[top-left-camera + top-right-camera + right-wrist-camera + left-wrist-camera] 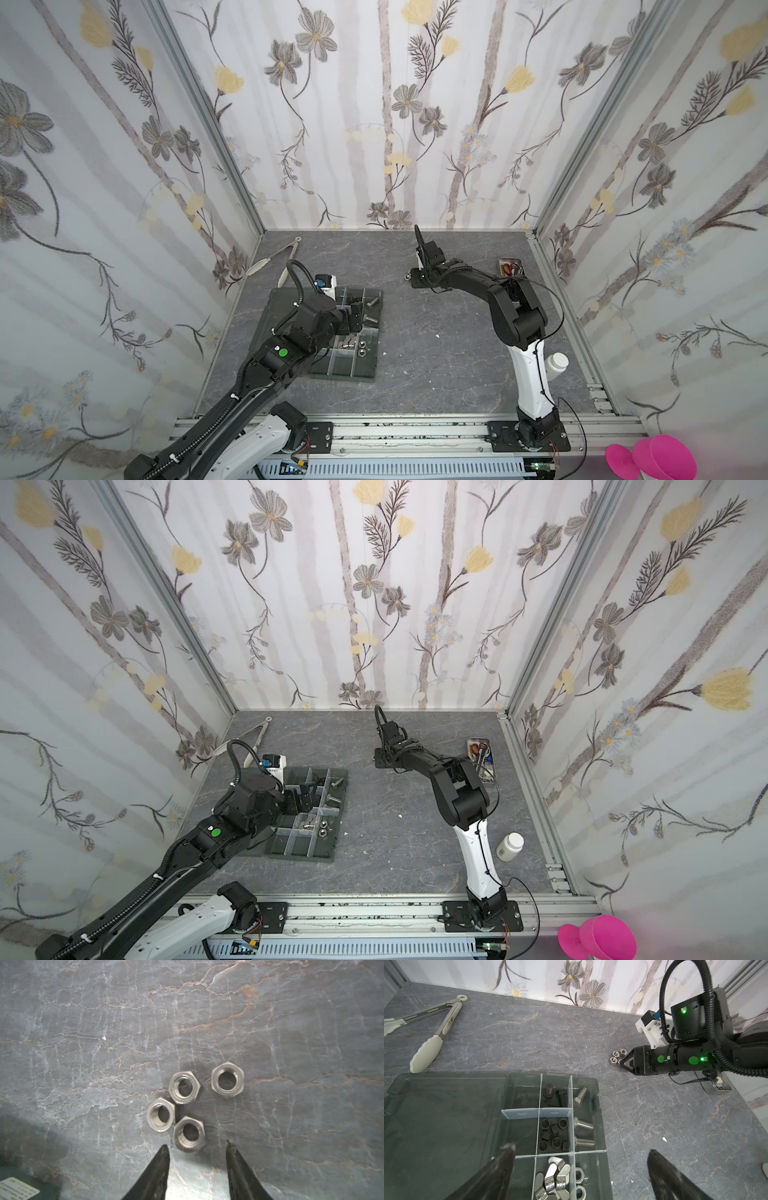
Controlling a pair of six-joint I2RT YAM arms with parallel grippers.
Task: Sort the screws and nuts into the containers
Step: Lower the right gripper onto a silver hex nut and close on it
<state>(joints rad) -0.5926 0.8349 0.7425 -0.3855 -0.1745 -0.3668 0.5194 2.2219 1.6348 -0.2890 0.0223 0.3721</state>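
Several silver hex nuts (189, 1134) lie loose in a cluster on the grey tabletop. My right gripper (197, 1145) is open, its tips just short of the nearest nut, with nothing between them. In both top views this gripper (411, 278) (377, 760) sits low at mid-table. My left gripper (581, 1150) hangs wide open and empty over the dark organiser tray (600, 1105). The tray's containers hold black screws (559, 1095), silver screws (583, 1125), black nuts (553, 1134), wing nuts (554, 1176) and silver hex nuts (579, 1175).
Metal tongs (274, 259) lie at the back left. A narrow metal tray of scissors (511, 266) stands at the back right and a white bottle (555, 365) beside the right arm. The organiser's lid (446, 1115) lies open flat. A small white camera mount sits on my left arm's wrist.
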